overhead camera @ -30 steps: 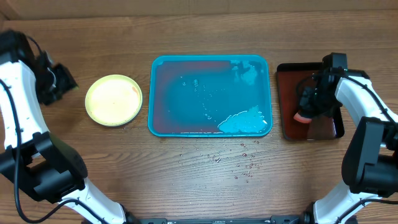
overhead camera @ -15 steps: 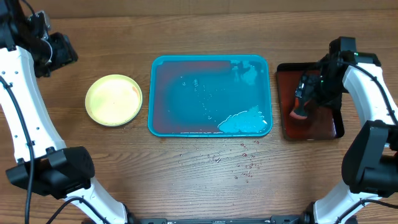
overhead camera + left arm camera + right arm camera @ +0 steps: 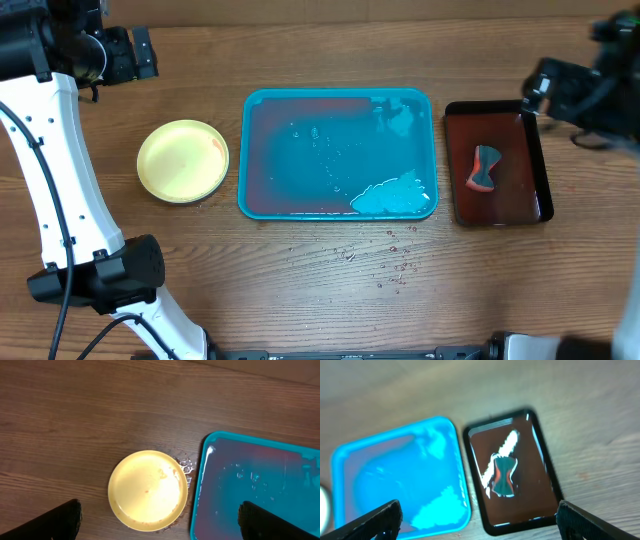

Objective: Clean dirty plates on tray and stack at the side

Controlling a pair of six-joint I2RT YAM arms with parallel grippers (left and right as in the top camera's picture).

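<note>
One yellow-green plate [image 3: 183, 161] is in view. It lies flat on the bench [image 3: 300, 290], just left of the tray [image 3: 300, 160] and apart from it. Whether other plates lie beneath it cannot be told.

The left hand [image 3: 133, 53] hangs high over the far left of the bench, well apart from the plate. In the wrist view its fingers [image 3: 62, 520] sit at the two lower corners of the picture, spread wide, with nothing between them.

Plate surface: pale yellow centre, with small brownish-red flecks near the middle and along the rim. Water beads [image 3: 186, 466] sit on the bench at its tray-side edge.

Tray: turquoise, with rounded corners and a raised rim. It is wet, with a red tinge along the far and left edges. Pale foam [image 3: 393, 195] sits in the near right corner. Scattered droplets [image 3: 390, 258] mark the bench in front of it.

To the right, a black-rimmed dark red tray [image 3: 510, 200] carries a red-and-teal object [image 3: 484, 167]. The right hand [image 3: 560, 88], blurred, is over that tray's far right corner, clear of the object. Its fingers [image 3: 580, 520] are wide apart and empty.
</note>
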